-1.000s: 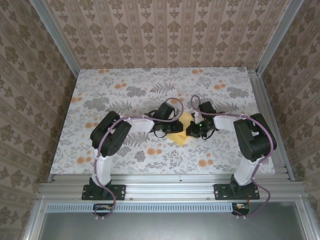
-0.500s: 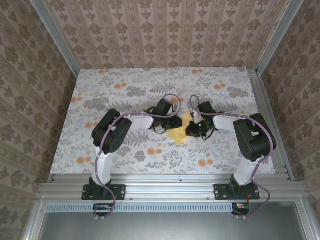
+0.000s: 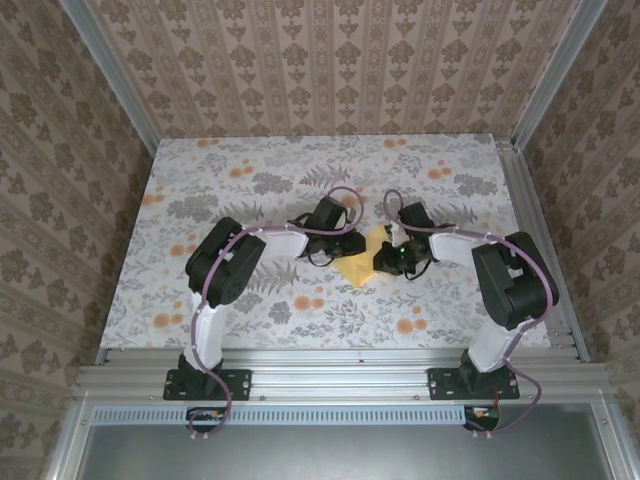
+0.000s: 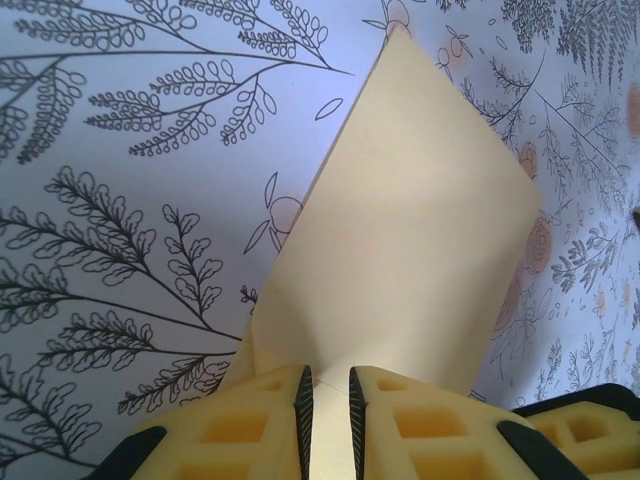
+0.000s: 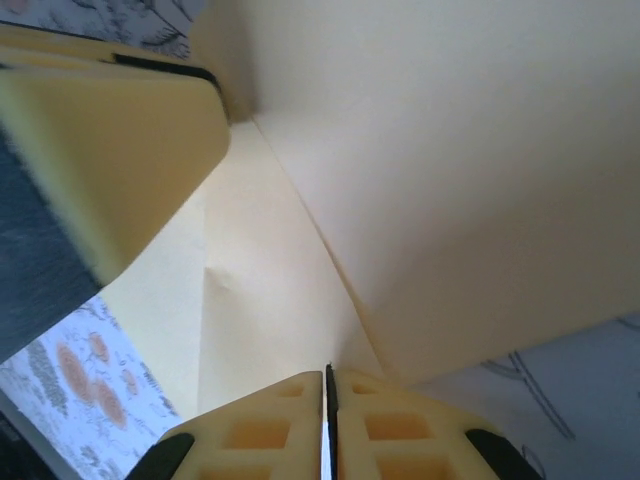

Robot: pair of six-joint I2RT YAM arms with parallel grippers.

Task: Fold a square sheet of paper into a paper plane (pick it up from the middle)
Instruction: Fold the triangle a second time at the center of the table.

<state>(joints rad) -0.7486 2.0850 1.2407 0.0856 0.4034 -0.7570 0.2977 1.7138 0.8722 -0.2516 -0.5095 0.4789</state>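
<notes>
One pale-yellow paper sheet (image 3: 357,270). Two arms, the left arm (image 3: 225,268) and the right arm (image 3: 510,280). Four fingers: two left fingers (image 4: 255,425), two right fingers (image 5: 265,425). One flower-printed worktop (image 3: 200,190) under them all.

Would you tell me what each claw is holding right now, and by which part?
Only one seems to hold the square sheet of paper, partly folded: the left claw is part open over it, pinching nothing, and the right claw appears to pinch it along a crease.

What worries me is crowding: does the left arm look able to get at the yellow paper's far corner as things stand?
Probably yes: the left tool is part open over the yellow paper, so it has nothing to let go of first. Nothing covers the far corner.
</notes>
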